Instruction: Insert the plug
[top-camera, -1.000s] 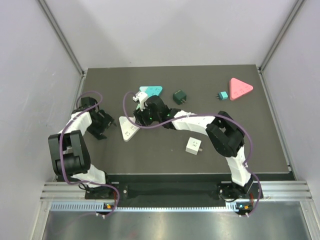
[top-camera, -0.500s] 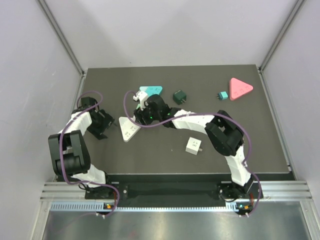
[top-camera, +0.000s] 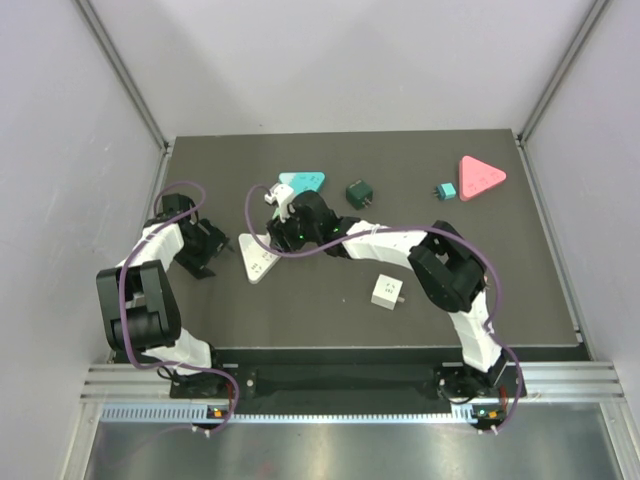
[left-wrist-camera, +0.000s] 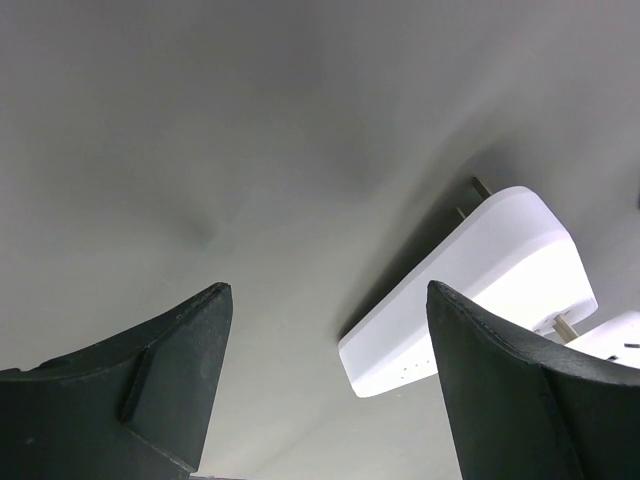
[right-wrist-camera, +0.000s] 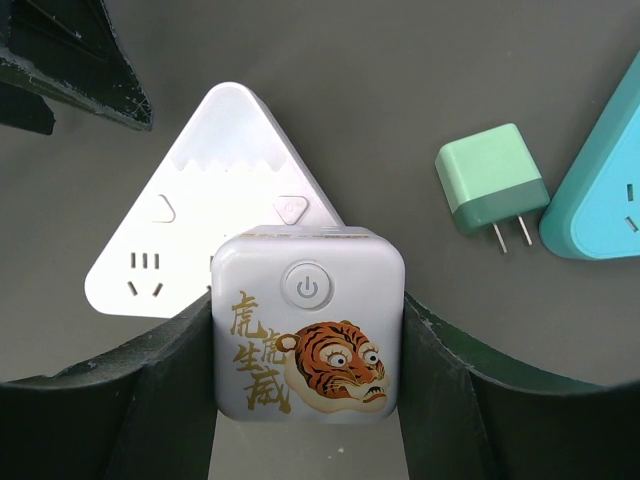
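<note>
My right gripper (right-wrist-camera: 308, 345) is shut on a white square plug (right-wrist-camera: 308, 335) with a tiger print and a power button. It holds the plug over the lower right part of the white triangular socket (right-wrist-camera: 190, 240), which lies flat on the table. In the top view the right gripper (top-camera: 284, 236) hovers at the socket's (top-camera: 256, 260) right edge. My left gripper (left-wrist-camera: 328, 290) is open and empty, low over the table just left of the socket (left-wrist-camera: 480, 290). It shows in the top view (top-camera: 218, 246), and one of its fingers (right-wrist-camera: 60, 55) shows in the right wrist view.
A mint green plug (right-wrist-camera: 490, 185) lies beside a teal triangular socket (top-camera: 303, 181). A dark green plug (top-camera: 359, 192), a small teal plug (top-camera: 445, 190) and a pink triangular socket (top-camera: 480, 177) lie at the back. A white cube plug (top-camera: 388, 291) lies in front.
My right gripper has shifted slightly left with the tiger plug, closer over the white socket. The left arm has not moved.
</note>
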